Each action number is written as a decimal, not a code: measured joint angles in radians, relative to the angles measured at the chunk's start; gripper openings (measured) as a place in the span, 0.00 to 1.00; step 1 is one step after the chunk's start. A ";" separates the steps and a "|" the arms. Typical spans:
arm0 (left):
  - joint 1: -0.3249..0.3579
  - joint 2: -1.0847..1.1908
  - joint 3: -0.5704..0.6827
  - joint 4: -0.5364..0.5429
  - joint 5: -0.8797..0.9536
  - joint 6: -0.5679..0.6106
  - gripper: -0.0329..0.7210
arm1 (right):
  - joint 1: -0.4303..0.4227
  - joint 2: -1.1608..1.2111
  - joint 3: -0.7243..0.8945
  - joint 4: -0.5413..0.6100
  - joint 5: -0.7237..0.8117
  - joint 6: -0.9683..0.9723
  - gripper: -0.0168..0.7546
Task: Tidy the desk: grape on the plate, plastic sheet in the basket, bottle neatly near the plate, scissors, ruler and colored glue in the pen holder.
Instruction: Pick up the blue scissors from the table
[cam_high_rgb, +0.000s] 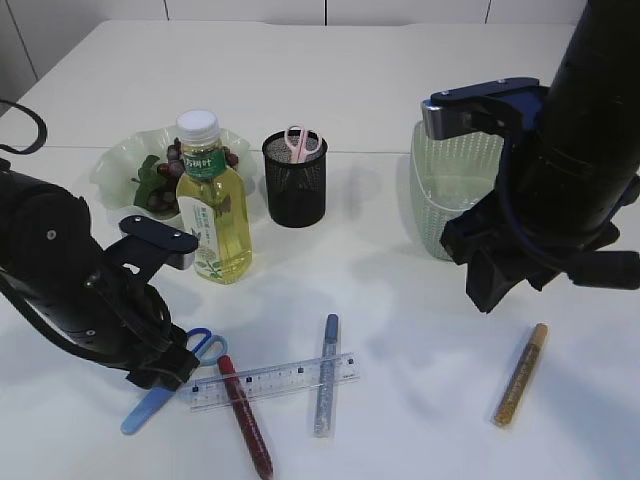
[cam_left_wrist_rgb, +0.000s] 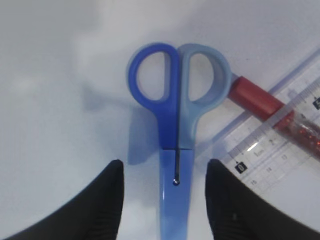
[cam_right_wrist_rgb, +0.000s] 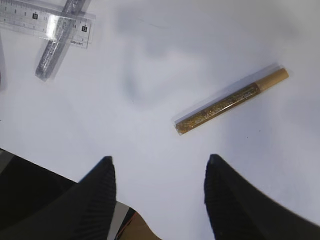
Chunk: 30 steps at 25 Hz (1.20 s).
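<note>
Blue scissors (cam_high_rgb: 160, 390) lie at the front left; in the left wrist view the scissors (cam_left_wrist_rgb: 176, 150) lie between the open fingers of my left gripper (cam_left_wrist_rgb: 164, 200), blade between the tips. A clear ruler (cam_high_rgb: 275, 380) lies across a red glue pen (cam_high_rgb: 246, 415) and a blue-grey glue pen (cam_high_rgb: 325, 375). A gold glue pen (cam_high_rgb: 521, 374) lies at the right, seen ahead of my open, empty right gripper (cam_right_wrist_rgb: 159, 195). The black mesh pen holder (cam_high_rgb: 295, 180) holds pink scissors. Grapes (cam_high_rgb: 165, 185) sit on the green plate (cam_high_rgb: 115, 165). The bottle (cam_high_rgb: 213, 200) stands beside the plate.
A pale green basket (cam_high_rgb: 450, 190) stands at the right, partly behind the right arm. The ruler (cam_left_wrist_rgb: 280, 145) and red glue pen (cam_left_wrist_rgb: 270, 107) lie just right of the scissors handles. I see no plastic sheet.
</note>
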 joint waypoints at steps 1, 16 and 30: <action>0.000 0.000 0.000 0.000 0.000 0.004 0.55 | 0.000 0.000 0.000 0.000 0.000 0.000 0.60; 0.000 0.028 0.000 -0.029 0.013 0.040 0.54 | 0.000 0.000 0.000 0.000 0.000 -0.009 0.60; 0.000 0.053 -0.002 -0.031 0.017 0.064 0.52 | 0.000 0.000 0.000 0.000 0.000 -0.021 0.60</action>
